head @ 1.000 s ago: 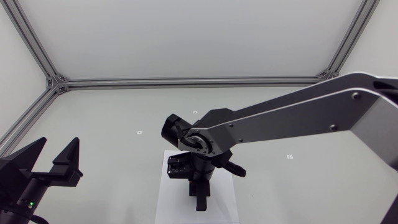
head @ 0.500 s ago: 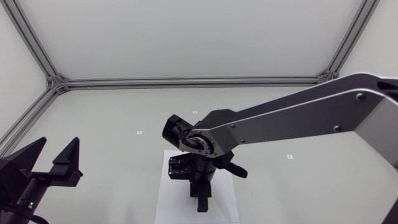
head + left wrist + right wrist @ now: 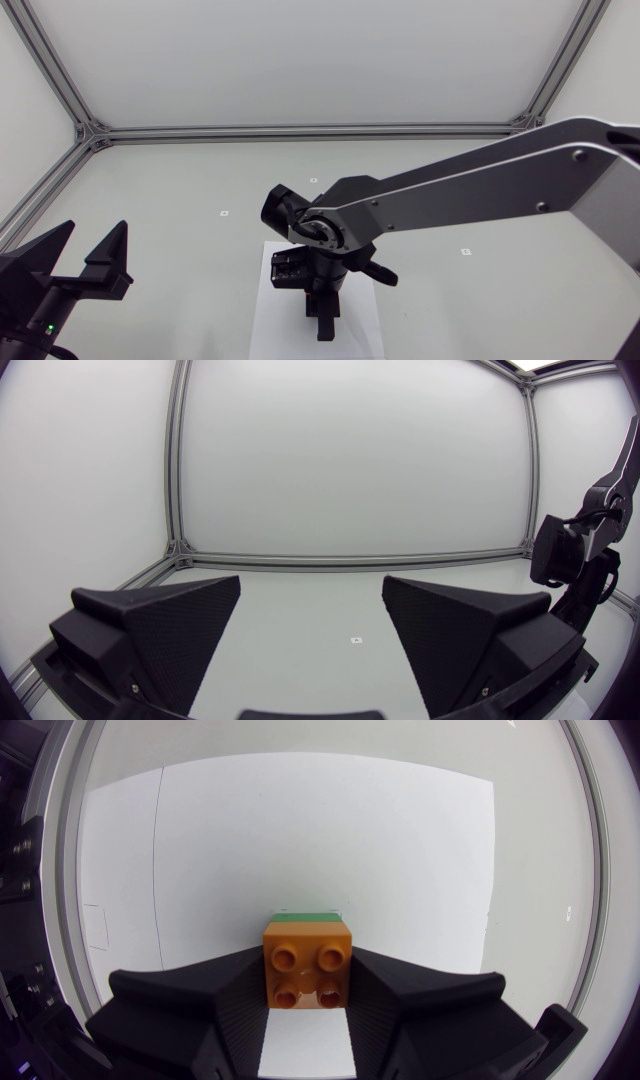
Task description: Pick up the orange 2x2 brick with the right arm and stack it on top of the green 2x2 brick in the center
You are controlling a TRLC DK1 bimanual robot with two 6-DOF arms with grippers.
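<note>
- The right claw (image 3: 307, 960) is closed partway on the orange 2x2 brick (image 3: 307, 966). Its 2 fingers (image 3: 215, 1005) press the brick's opposite sides, and the 4 studs face the wrist camera.
- Directly under the orange brick, the green 2x2 brick (image 3: 305, 917) shows only as a thin strip past the orange brick's far edge. Whether the 2 bricks are fully seated cannot be told.
- Both bricks are over a white sheet (image 3: 300, 830) lying on the tabletop (image 3: 180, 200).
- In the head view, the right arm (image 3: 480, 190) comes in from the right to the middle. Its wrist points down over the sheet and hides both bricks.
- The left claw (image 3: 85, 265) is well apart at the near left edge, wide open and holding nothing.
- Farther out, 3 small markers (image 3: 224, 213) dot the tabletop.
</note>
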